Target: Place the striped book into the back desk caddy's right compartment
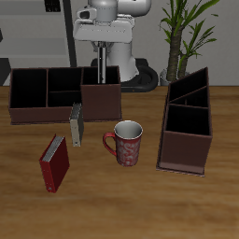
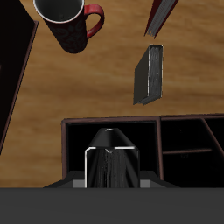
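Observation:
My gripper (image 1: 100, 75) is shut on the striped book (image 1: 100, 71), a thin dark book held upright. It hangs directly over the right compartment (image 1: 101, 103) of the back desk caddy (image 1: 42, 112), with its lower end at the compartment's opening. In the wrist view the striped book (image 2: 109, 159) shows dark with pale edges between my gripper's (image 2: 109, 175) jaws, above the compartment's black floor (image 2: 79, 144). The caddy's front rim (image 2: 112, 119) lies just beyond the book.
A pale grey-olive book (image 1: 76, 124) (image 2: 149, 74) stands just before the caddy's front wall. A red book (image 1: 54, 163) (image 2: 162, 13) and a patterned red mug (image 1: 126, 142) (image 2: 66, 22) stand nearer the table's front edge. A taller slant-sided brown caddy (image 1: 187, 121) stands beside the mug.

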